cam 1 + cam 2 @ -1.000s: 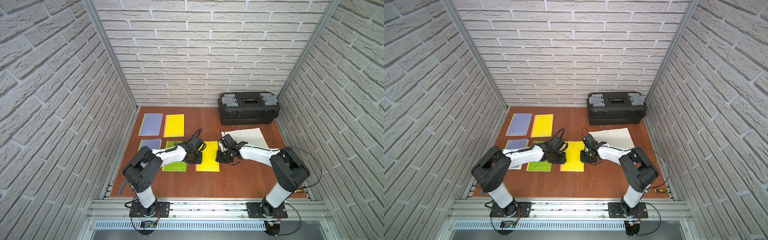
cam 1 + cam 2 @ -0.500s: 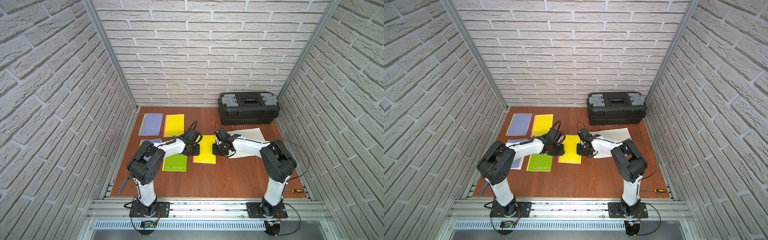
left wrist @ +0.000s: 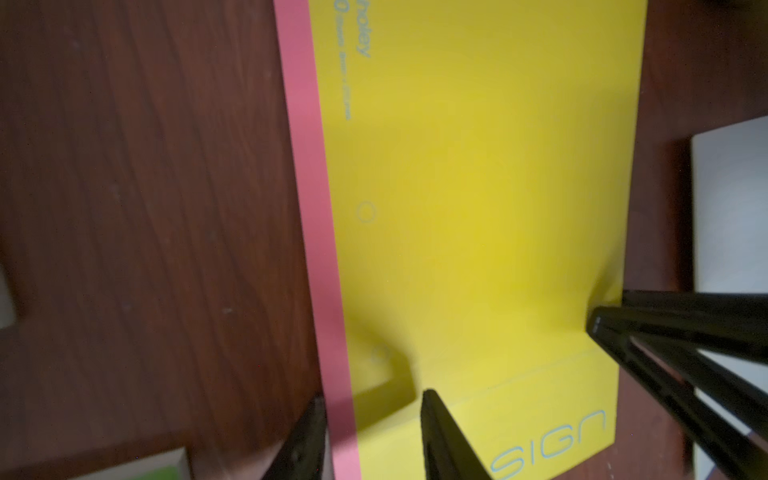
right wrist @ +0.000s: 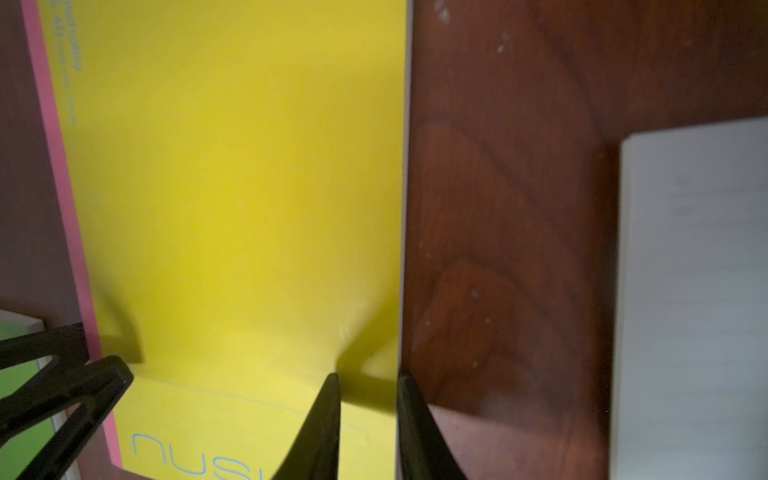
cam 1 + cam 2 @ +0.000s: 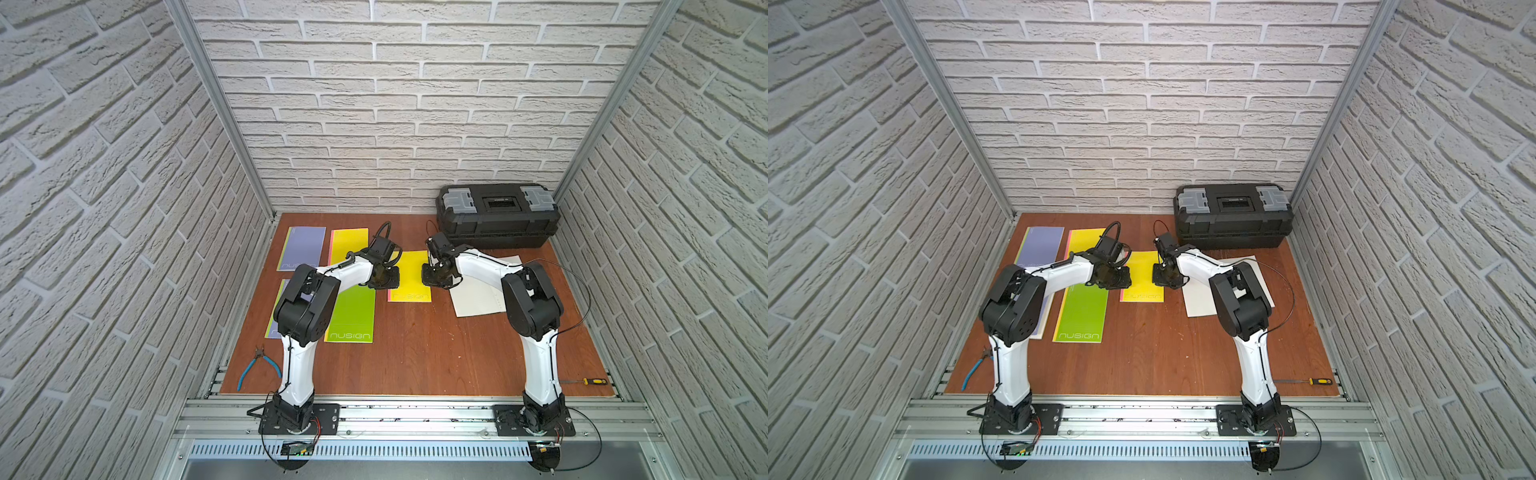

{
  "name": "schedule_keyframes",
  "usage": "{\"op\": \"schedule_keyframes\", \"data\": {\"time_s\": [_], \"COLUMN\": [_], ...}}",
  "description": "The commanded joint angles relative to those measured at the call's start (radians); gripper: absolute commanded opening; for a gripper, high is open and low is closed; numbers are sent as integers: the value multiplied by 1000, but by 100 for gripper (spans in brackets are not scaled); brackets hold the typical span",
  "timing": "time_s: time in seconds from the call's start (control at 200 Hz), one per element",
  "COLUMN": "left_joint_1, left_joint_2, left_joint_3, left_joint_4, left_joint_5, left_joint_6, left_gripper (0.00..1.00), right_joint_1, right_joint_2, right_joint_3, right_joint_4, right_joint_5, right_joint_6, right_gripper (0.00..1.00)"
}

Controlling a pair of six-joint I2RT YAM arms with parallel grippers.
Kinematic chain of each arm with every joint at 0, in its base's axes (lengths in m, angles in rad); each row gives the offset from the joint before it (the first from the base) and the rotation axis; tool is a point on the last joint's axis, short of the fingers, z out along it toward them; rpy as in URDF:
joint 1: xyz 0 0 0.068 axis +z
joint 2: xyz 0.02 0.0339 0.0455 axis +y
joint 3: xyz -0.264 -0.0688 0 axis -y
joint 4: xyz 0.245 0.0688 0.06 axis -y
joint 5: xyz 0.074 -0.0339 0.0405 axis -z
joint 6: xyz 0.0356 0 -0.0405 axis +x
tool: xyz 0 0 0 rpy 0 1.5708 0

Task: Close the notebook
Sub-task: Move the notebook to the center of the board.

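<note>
The yellow notebook (image 5: 409, 276) (image 5: 1142, 276) lies shut and flat on the wooden table, its pink spine strip on the left. My left gripper (image 5: 388, 282) (image 5: 1119, 282) points down at that spine edge. In the left wrist view it (image 3: 374, 397) is open, one finger on the wood and one on the yellow cover (image 3: 478, 208). My right gripper (image 5: 432, 278) (image 5: 1160, 279) stands at the opposite edge. In the right wrist view it (image 4: 366, 376) has its jaws drawn nearly together across the cover's (image 4: 228, 187) free edge, with nothing clamped between them.
A black toolbox (image 5: 496, 218) stands at the back right, and a white sheet (image 5: 482, 295) lies under the right arm. A green notebook (image 5: 353, 311), a purple one (image 5: 301, 249) and another yellow one (image 5: 349, 245) lie to the left. Blue pliers (image 5: 257, 368) and a screwdriver (image 5: 590, 381) rest near the front edge.
Both grippers and the yellow notebook between them have slid away from the front toward the back wall. Both arms have reached farther out.
</note>
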Motion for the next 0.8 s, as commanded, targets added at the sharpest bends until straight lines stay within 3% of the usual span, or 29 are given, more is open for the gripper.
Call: {"op": "schedule_keyframes", "data": {"time_s": [0.0,0.31,0.795], "left_joint_1": [-3,46,116], "left_joint_2": [80,160,319], "left_joint_3": [15,145,391], "left_joint_4": [-27,-72,-175], "left_joint_5": [101,137,197], "left_joint_6": [30,49,97], "left_gripper": [39,39,39], "right_joint_1": [16,-6,-15], "right_joint_2": [74,221,387], "right_joint_3": [57,267,453], "right_joint_4": [2,-64,-36], "right_joint_5": [-92,-142,-245], "right_joint_6": [-26,-35,20], "right_gripper": [25,26,27]}}
